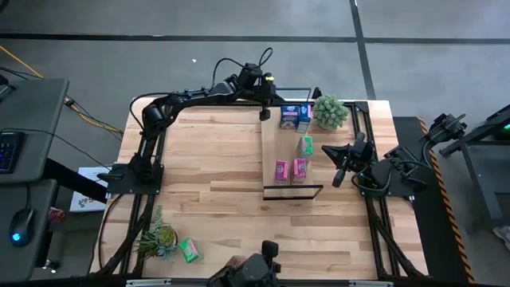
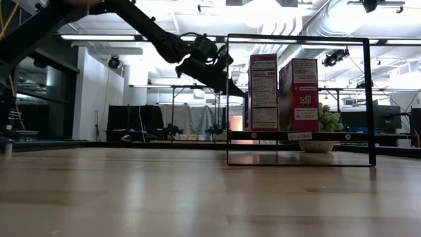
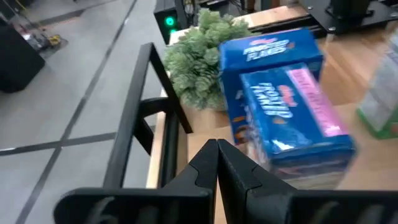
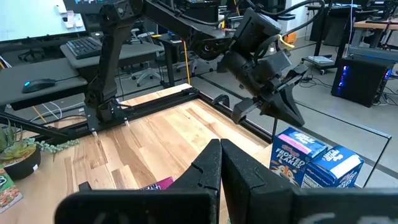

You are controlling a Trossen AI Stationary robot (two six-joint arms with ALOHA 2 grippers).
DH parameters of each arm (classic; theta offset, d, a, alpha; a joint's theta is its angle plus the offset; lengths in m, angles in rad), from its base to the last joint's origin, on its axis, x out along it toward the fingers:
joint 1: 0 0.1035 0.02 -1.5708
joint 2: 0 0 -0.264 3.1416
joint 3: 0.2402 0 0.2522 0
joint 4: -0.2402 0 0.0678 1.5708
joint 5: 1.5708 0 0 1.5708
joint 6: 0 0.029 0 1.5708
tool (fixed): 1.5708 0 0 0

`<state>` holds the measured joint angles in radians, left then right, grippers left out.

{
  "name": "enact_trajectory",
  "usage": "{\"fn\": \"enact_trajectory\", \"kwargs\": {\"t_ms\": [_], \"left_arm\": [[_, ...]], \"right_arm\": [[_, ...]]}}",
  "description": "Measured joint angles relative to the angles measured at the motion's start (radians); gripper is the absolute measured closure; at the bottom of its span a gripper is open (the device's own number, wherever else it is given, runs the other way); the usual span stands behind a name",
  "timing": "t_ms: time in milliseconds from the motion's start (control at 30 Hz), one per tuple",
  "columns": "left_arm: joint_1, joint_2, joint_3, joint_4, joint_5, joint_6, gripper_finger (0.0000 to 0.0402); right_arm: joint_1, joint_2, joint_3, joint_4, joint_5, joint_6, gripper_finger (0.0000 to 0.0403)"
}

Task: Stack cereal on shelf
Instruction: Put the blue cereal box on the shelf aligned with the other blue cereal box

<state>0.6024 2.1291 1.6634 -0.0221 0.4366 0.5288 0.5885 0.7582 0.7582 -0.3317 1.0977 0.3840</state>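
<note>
One green cereal box point(image 1: 189, 250) lies flat at the near desk point(image 1: 215, 183) edge beside a potted plant point(image 1: 157, 238), well apart from the shelf point(image 1: 275, 151) holding the other five. Left tool point(image 1: 264, 114), fingers together, hovers at the shelf's far end; right tool point(image 1: 338, 177), together, waits beside it. Left arm's side is nearer.

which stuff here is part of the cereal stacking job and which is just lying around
Job:
- blue boxes
- green box on shelf
- pink boxes
- green box off shelf
- shelf

Lying about:
- plant by the shelf
- plant at table corner
</note>
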Motion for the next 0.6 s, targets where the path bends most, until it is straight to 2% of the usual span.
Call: {"fn": "enact_trajectory", "kwargs": {"t_ms": [200, 600], "left_arm": [[0.000, 0.033, 0.000, 0.056, -0.002, -0.005, 0.0402], [-0.001, 0.039, 0.000, 0.011, -0.001, -0.029, 0.0401]], "right_arm": [[0.000, 0.000, 0.000, 0.000, 0.002, 0.000, 0.0402], [0.000, 0.000, 0.000, 0.000, 0.028, 0.000, 0.0402]]}}
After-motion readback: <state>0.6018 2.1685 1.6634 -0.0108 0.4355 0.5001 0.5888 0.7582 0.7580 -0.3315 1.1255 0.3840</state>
